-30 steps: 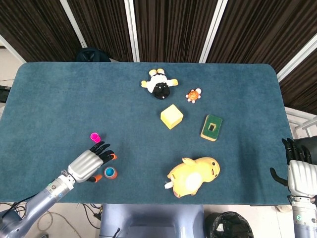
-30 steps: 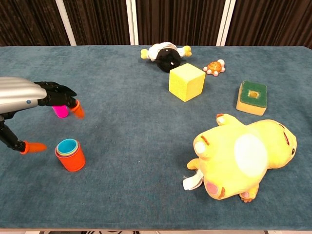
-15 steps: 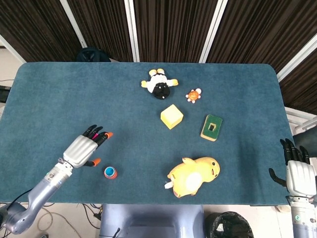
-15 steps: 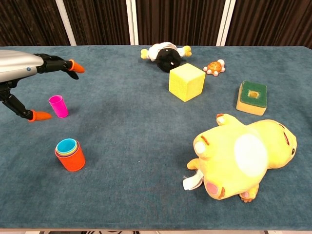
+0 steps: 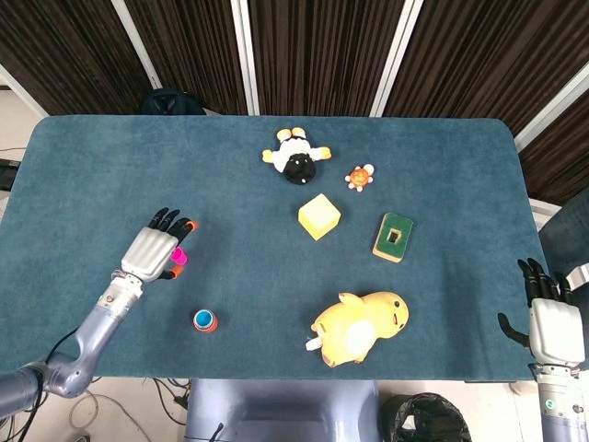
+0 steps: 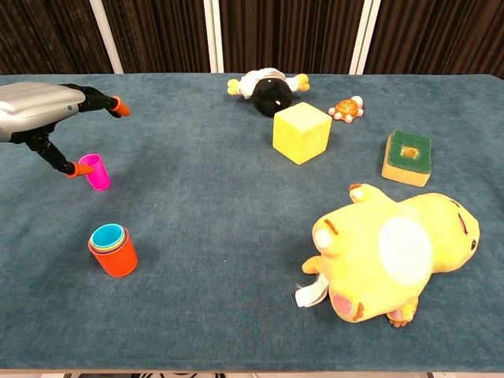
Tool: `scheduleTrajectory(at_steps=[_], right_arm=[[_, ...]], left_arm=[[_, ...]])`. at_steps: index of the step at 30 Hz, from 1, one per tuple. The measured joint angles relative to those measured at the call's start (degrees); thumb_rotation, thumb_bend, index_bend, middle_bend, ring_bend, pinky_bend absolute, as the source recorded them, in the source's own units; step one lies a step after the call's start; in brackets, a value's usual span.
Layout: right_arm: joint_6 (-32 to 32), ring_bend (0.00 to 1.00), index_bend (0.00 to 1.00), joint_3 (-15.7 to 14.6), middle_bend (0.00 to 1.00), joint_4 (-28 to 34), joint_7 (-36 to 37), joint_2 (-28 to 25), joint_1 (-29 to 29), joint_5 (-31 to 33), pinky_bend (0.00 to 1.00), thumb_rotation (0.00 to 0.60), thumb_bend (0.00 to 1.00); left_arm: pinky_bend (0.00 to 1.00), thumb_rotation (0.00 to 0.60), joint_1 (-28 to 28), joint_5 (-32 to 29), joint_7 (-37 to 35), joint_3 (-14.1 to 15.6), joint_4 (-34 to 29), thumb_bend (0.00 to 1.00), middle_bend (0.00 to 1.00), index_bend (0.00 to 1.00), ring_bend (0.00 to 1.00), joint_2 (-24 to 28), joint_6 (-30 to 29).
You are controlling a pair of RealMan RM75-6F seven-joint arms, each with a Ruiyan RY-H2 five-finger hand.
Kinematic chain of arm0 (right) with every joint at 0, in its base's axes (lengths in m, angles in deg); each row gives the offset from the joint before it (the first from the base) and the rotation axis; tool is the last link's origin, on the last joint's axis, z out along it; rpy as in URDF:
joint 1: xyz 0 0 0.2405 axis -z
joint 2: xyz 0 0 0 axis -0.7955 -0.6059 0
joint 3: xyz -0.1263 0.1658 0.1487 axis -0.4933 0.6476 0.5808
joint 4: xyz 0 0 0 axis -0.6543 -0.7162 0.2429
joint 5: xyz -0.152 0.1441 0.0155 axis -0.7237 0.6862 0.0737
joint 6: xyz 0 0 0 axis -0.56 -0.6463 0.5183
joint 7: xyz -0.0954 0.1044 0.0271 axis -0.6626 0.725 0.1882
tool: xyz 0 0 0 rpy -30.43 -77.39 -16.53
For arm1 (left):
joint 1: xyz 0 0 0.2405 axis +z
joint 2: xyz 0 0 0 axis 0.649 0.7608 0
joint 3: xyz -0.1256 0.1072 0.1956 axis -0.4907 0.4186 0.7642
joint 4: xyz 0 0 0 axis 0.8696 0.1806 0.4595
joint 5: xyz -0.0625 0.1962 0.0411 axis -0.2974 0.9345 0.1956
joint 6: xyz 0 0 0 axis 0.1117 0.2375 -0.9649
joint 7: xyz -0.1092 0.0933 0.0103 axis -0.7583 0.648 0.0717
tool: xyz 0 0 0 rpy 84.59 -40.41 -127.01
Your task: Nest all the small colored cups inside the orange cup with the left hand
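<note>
The orange cup [image 6: 115,258] stands near the front left of the table with smaller cups nested in it, a blue one [image 6: 107,235] innermost; the head view shows the same orange cup [image 5: 205,320]. A small pink cup [image 6: 96,172] stands upright further back, partly hidden under the fingers in the head view [image 5: 179,257]. My left hand [image 6: 43,110] hovers over the pink cup with its fingers spread and holds nothing; its orange-tipped thumb is right beside the cup's left rim. The head view shows this left hand [image 5: 156,247] too. My right hand [image 5: 550,322] hangs open off the table's right front corner.
A yellow plush toy [image 6: 394,252] lies at the front right. Further back are a yellow block [image 6: 301,131], a green sponge block [image 6: 408,157], a small orange turtle [image 6: 346,108] and a black-and-white plush [image 6: 266,88]. The table's left edge [image 5: 18,184] is well away from my left hand.
My left hand has moved away from the orange cup, back and to the left, and now hovers over the pink cup with its thumb beside it. The right hand sank slightly.
</note>
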Motion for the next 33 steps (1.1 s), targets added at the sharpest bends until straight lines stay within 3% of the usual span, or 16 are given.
scheduleTrajectory(at_steps=[18, 33], right_arm=[[-0.05, 0.19, 0.07, 0.34, 0.08, -0.02, 0.14, 0.21, 0.05, 0.60, 0.10, 0.600, 0.34], [-0.16, 0.19, 0.07, 0.54, 0.08, -0.01, -0.12, 0.55, 0.09, 1.04, 0.10, 0.600, 0.34]], left_arm=[[0.00, 0.600, -0.22, -3.01, 1.98, 0.59, 5.12, 0.25, 0.21, 0.44, 0.00, -3.90, 0.71], [0.00, 0.600, 0.05, -2.79, 2.59, 0.99, 7.88, 0.25, 0.21, 0.45, 0.00, -4.86, -0.15]])
